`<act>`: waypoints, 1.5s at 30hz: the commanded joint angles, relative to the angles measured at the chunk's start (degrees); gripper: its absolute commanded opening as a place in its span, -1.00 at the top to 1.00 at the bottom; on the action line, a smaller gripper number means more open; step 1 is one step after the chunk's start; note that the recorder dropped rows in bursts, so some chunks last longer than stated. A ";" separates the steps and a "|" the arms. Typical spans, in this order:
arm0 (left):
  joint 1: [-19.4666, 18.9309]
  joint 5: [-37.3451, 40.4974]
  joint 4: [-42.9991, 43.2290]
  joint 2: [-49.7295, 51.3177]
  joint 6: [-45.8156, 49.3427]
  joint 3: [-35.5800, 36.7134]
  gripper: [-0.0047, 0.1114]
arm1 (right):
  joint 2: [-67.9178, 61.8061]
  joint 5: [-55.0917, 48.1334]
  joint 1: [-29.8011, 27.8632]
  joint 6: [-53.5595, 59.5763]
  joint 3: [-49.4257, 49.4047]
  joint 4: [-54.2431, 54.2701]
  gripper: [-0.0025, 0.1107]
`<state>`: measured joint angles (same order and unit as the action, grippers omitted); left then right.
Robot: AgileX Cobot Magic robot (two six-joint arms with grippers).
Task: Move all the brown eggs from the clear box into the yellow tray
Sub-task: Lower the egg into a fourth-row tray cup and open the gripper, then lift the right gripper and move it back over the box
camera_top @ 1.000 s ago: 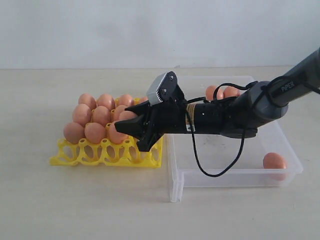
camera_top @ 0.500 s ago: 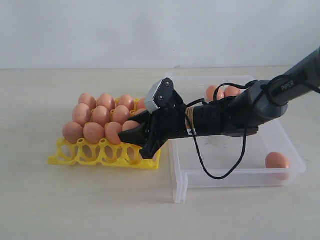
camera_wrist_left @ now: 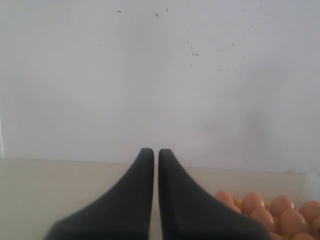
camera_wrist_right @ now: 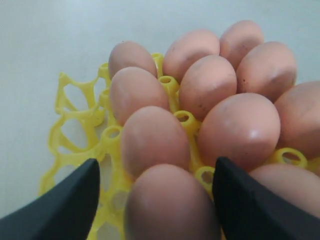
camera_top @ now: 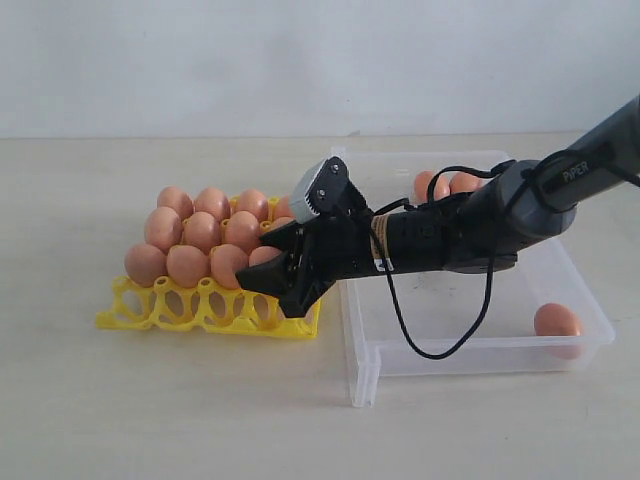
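Yellow tray (camera_top: 150, 310) is nearly full of brown eggs (camera_top: 200, 230), with three more sitting in the clear box (camera_top: 470, 355). Right gripper (camera_top: 275, 272) has its jaws spread around the front-row egg (camera_wrist_right: 170, 205) in the tray, and left gripper (camera_wrist_left: 156, 165) is pinched together.

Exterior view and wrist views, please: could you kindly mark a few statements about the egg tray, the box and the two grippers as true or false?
1. The right gripper is over the yellow tray. True.
2. The clear box holds no eggs. False: three brown eggs lie in it, two by the far wall and one in a near corner.
3. The left gripper is shut. True.
4. Every cup of the yellow tray is filled. False: cups in the row nearest the exterior camera are empty.
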<state>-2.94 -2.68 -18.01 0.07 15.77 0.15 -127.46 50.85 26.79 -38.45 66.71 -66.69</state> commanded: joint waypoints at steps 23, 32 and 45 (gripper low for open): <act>0.22 -0.32 -0.27 -0.07 0.20 -0.15 0.85 | 12.49 5.93 0.11 -32.38 0.01 -24.57 0.96; 0.22 -0.32 -0.27 -0.07 0.20 -0.15 0.85 | 15.41 -14.43 -0.01 -42.10 -1.04 -33.26 0.96; 0.22 -0.32 -0.27 -0.07 0.20 -0.15 0.85 | 24.97 -76.88 1.73 8.95 -1.13 -33.26 0.96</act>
<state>-2.94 -2.68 -18.01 0.07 15.77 0.15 -102.50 -14.20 28.40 -37.68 65.75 -100.31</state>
